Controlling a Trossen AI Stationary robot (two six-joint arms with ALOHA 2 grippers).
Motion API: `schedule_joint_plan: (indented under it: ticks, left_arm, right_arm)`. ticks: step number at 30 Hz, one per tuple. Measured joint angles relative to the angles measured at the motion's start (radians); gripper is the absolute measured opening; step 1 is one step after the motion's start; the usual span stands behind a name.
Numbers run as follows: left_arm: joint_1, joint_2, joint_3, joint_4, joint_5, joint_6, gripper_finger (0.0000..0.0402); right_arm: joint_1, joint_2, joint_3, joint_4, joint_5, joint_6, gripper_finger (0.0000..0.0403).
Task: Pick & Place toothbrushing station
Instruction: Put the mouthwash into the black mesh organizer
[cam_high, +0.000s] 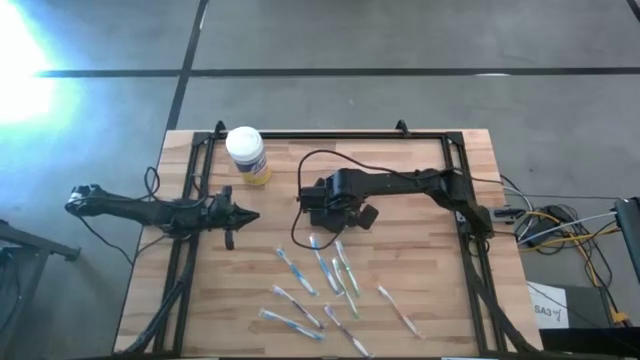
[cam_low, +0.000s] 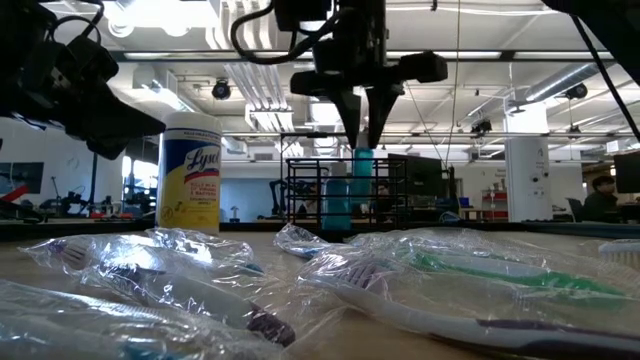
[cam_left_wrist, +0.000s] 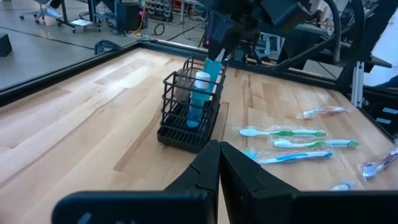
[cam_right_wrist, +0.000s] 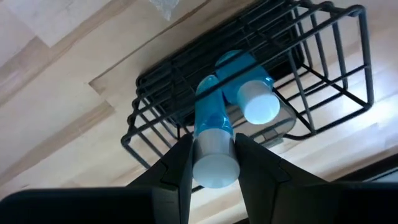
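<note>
The toothbrushing station (cam_left_wrist: 188, 112), a black wire rack with compartments, stands on its base at the middle of the wooden table (cam_high: 420, 290); it also shows in the right wrist view (cam_right_wrist: 323, 68) and the low view (cam_low: 300, 195). A blue tube with a white cap (cam_right_wrist: 258, 102) stands inside it. My right gripper (cam_right_wrist: 212, 146) hangs over the rack (cam_high: 335, 205), shut on a second blue tube (cam_right_wrist: 210, 121). My left gripper (cam_left_wrist: 219, 165) waits shut near the table's left side (cam_high: 240, 215), pointing at the rack. My right gripper pinches the blue tube's upper end, at its white cap (cam_right_wrist: 214, 163), between its two fingers. The fingers (cam_low: 350, 115) come from above, pointing down. The tube hangs slightly tilted below them, its lower end (cam_left_wrist: 198, 109) inside the rack next to the other tube.
A yellow jar with a white lid (cam_high: 247, 155) stands at the far left. Several toothbrushes in clear wrappers (cam_high: 320, 285) lie scattered on the near half of the table. A black frame (cam_high: 330, 134) runs along the table's edges.
</note>
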Motion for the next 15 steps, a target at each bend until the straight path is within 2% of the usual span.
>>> schedule_joint_plan:
  ticks: [15]
  left_arm:
    - [0.000,0.007,0.000,0.018,0.000,0.003,0.0014]
  right_arm:
    - [-0.012,0.071,0.001,0.029,-0.045,0.052,0.0091]
